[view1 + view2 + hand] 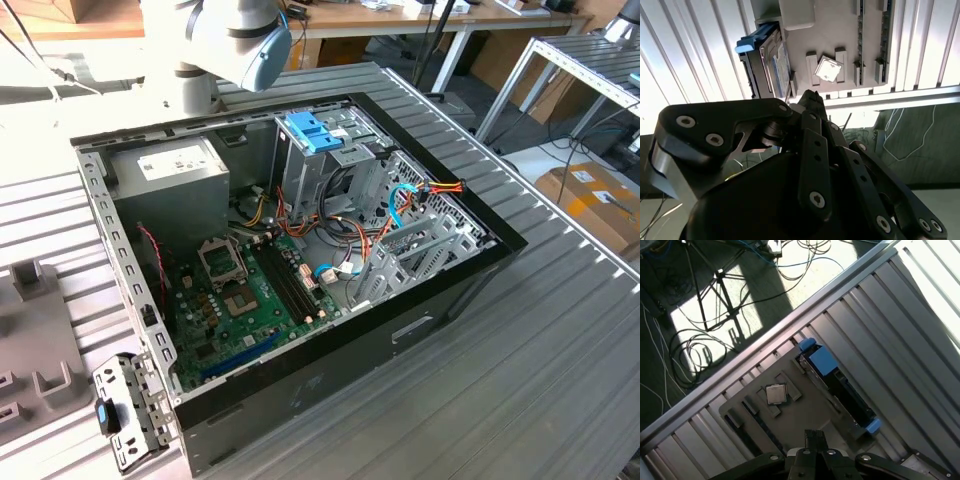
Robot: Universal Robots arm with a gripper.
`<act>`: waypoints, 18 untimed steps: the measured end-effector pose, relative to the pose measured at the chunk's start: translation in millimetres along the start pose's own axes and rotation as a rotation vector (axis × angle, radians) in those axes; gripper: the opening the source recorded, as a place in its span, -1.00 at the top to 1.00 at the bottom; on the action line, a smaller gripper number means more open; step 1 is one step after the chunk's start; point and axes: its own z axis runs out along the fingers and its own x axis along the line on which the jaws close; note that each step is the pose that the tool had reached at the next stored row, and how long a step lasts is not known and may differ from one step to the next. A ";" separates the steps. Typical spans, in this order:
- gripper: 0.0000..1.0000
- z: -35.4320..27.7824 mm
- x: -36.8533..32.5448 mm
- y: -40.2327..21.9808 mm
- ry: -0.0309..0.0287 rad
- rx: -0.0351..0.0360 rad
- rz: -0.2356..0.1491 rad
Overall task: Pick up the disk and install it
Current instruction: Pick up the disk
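One ribbed metal desk [530, 390] carries the case, the plate and the disk. Largest on it is an open computer case [330, 375], lying on its side with the interior exposed. Beyond the case, at the far edge in the exterior view, rises the pale arm [235, 35].

Inside the case, a grey power-supply box [170, 175] fills the corner toward the exterior view's left. A green motherboard [240, 310] lies flat in front of it. A blue bracket [315, 130] sits on top of the metal drive cage [330, 175] toward the far side.

A grey fixture plate [805, 410] rests on the desk ribs, outside the case. The black tool [815, 436] hangs over this plate, set narrow: its fingertips meet, with nothing between them.

The disk [842, 387], dark with bright blue rails, stands on edge in a slot along one border of the plate, near the tool tip yet apart from it. The second wrist view shows the same disk [767, 60] edge-on beyond the tool [810, 96].

A small square processor chip [775, 394] lies flat in a recess of the plate, between raised blocks, apart from the disk.
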 end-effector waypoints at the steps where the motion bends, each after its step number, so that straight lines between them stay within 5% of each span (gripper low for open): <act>1: 0.79 0.0 0.0 0.0 0.0003 -0.0001 -0.007; 18: 0.79 0.0 0.0 0.0 0.0042 -0.0010 -0.096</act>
